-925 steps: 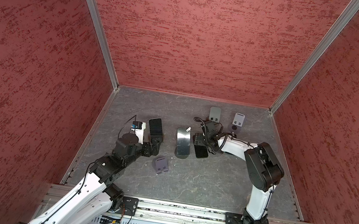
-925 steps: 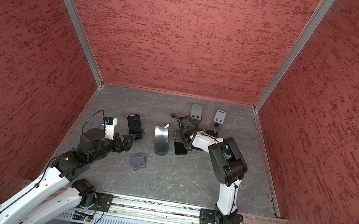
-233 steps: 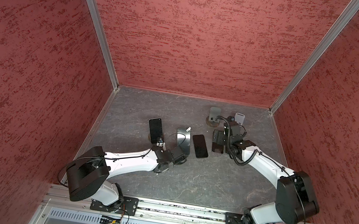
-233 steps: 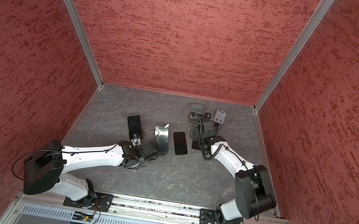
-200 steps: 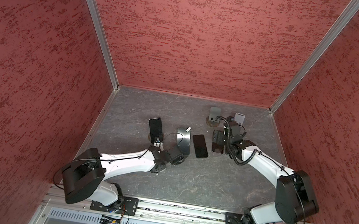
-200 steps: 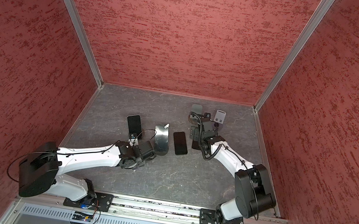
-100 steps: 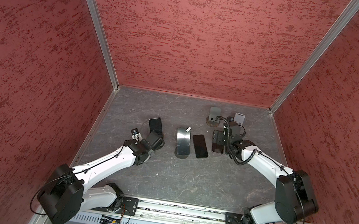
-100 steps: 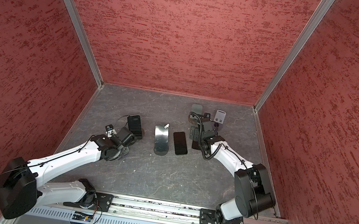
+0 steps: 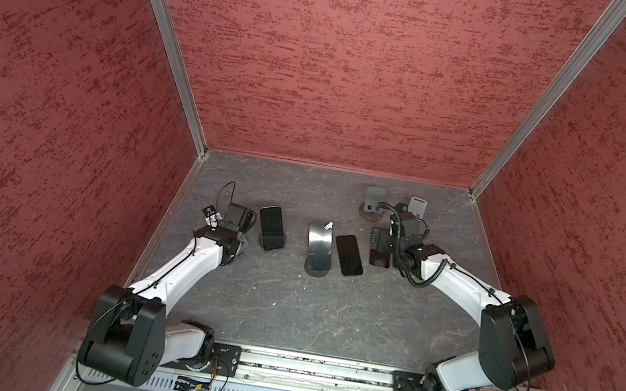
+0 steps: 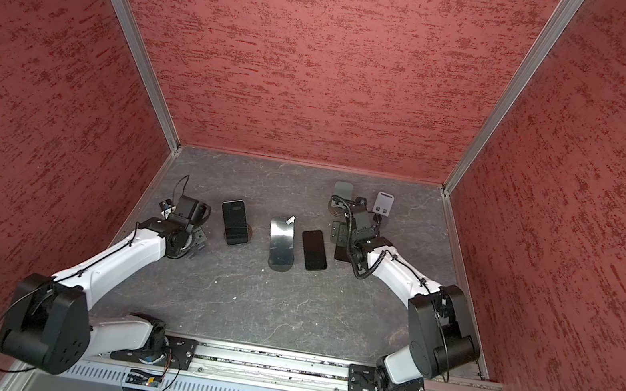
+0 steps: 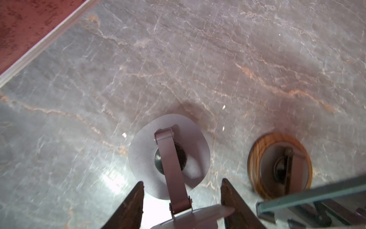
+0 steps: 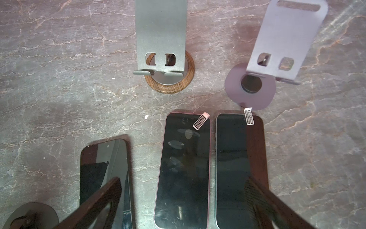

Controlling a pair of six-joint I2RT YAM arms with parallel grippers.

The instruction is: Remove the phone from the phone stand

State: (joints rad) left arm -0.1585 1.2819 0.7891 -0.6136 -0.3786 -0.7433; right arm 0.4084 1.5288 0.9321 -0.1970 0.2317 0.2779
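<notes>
Phone [image 9: 272, 227] sits propped beside lilac stand [image 11: 170, 168] gripped by left pincer [image 11: 182, 180]

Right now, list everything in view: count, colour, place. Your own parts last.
Phones: four, black screens; propped phone on a stand at the left, centre phone flat, pink-edged phone and pale-edged phone flat side by side on the right.
Stands: five; left wood-based stand under the propped phone, silver stand empty at the centre, rear wood-based stand and rear pale stand empty at the back right, small lilac stand held.
Floor: one, grey marbled.
Walls: three, red.
Left gripper: black, shut on the small lilac stand, beside the propped phone.
Right gripper: black, open over the side-by-side phones.
</notes>
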